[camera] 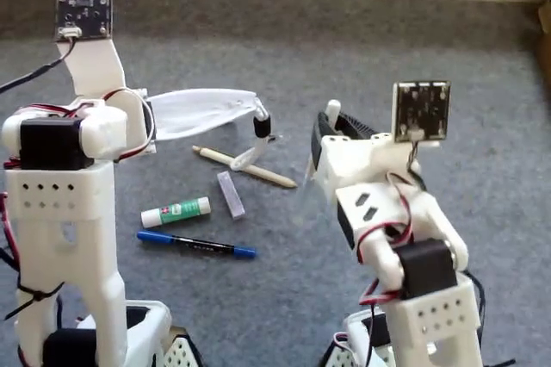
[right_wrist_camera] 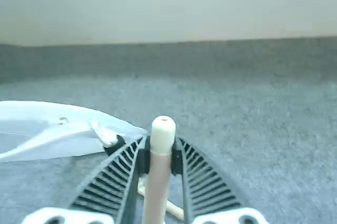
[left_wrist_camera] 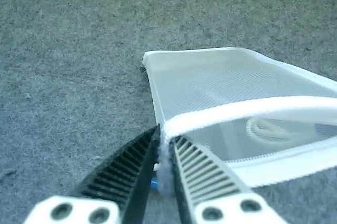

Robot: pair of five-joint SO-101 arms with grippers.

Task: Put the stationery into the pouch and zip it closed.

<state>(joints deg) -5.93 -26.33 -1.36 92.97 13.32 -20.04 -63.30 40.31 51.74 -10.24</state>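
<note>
The white mesh pouch (camera: 202, 110) is held above the grey carpet, its mouth open in the left wrist view (left_wrist_camera: 226, 87). My left gripper (left_wrist_camera: 166, 139) is shut on the pouch's rim at its near corner, beside the left arm (camera: 148, 123). A black zipper pull (camera: 261, 126) with a white cord hangs at the pouch's other end. My right gripper (right_wrist_camera: 160, 144) is shut on a cream pen (right_wrist_camera: 162, 129) that stands upright, to the right of the pouch (right_wrist_camera: 52, 126); the pen's tip (camera: 332, 111) shows above the right gripper (camera: 334, 133).
On the carpet between the arms lie a cream pencil (camera: 245, 166), a small clear eraser (camera: 231, 193), a glue stick (camera: 176, 211) and a blue pen (camera: 196, 245). Open carpet stretches behind the pouch up to the wall.
</note>
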